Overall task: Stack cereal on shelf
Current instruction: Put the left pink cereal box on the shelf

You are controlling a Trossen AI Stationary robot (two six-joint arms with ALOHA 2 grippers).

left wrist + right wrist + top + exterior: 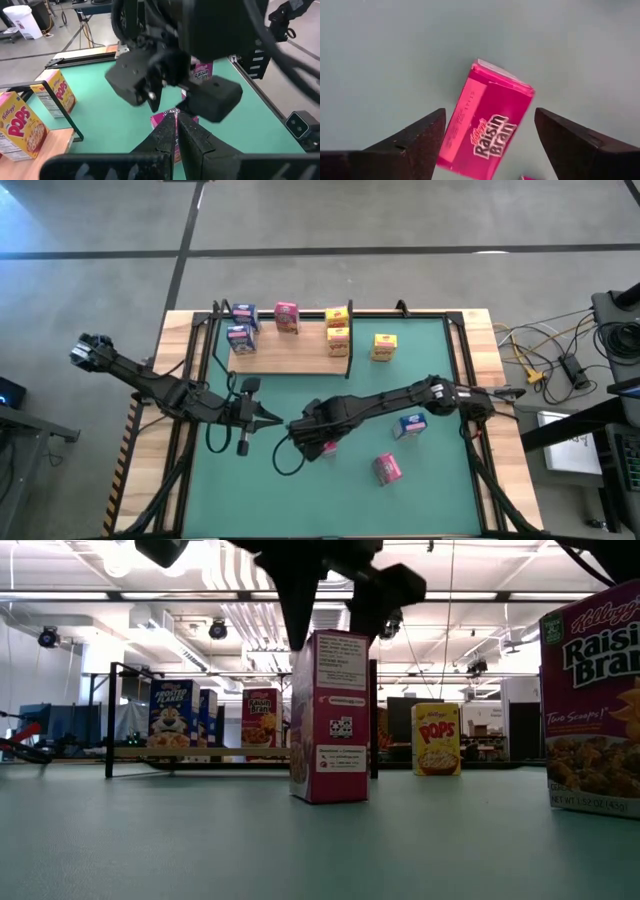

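A pink cereal box (487, 127) stands upright on the green mat (300, 500), near the table's middle (330, 715). My right gripper (490, 112) hangs over it, pointing down and open, one finger on either side of the box top with a gap on each side (340, 600). My left gripper (262, 417) waits shut just left of it, clear of the box. On the light-wood shelf (290, 358) at the far side stand two blue boxes (241, 326), a pink one (287, 317) and two yellow ones (338, 328).
Loose on the mat are a yellow box (384, 347) right of the shelf, a blue box (412, 424) under my right arm and a second pink box (388, 468) toward the near edge. The shelf's black posts (112, 720) rise at its corners.
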